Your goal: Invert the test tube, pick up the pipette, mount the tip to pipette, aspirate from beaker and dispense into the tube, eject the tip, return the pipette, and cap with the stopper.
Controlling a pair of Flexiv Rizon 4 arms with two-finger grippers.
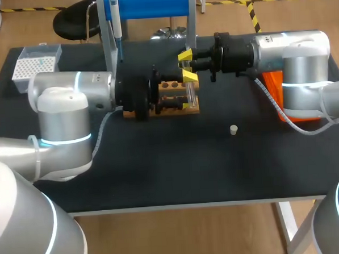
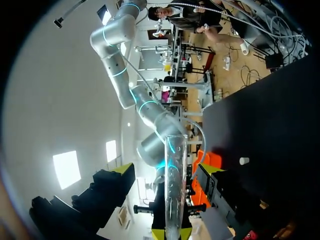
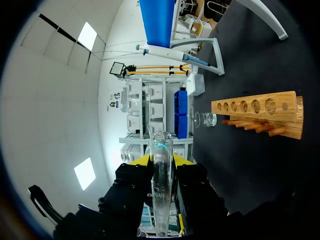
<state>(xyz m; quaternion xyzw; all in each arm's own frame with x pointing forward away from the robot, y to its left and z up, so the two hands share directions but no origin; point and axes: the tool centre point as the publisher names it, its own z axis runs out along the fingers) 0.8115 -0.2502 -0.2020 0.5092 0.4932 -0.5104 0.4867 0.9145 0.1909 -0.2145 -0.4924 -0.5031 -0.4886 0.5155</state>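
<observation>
The clear test tube (image 1: 189, 94) hangs sideways over the right end of the wooden rack (image 1: 174, 99), where my two arms meet. In the right wrist view my right gripper (image 3: 161, 160) is shut on the tube (image 3: 161, 190), with both fingers pressed to the glass. My left gripper (image 2: 167, 168) is open. Its fingers stand wide on either side of the tube (image 2: 174, 200), with a gap on each side. The pipette (image 1: 115, 19) hangs on the blue stand. The small white stopper (image 1: 233, 130) lies on the mat in front of the right arm.
A white tip box (image 1: 35, 64) sits at the back left corner. The blue-topped stand (image 1: 151, 4) rises behind the rack. A glass beaker (image 3: 205, 119) stands beyond the rack (image 3: 255, 112). An orange object (image 1: 275, 90) lies under my right arm.
</observation>
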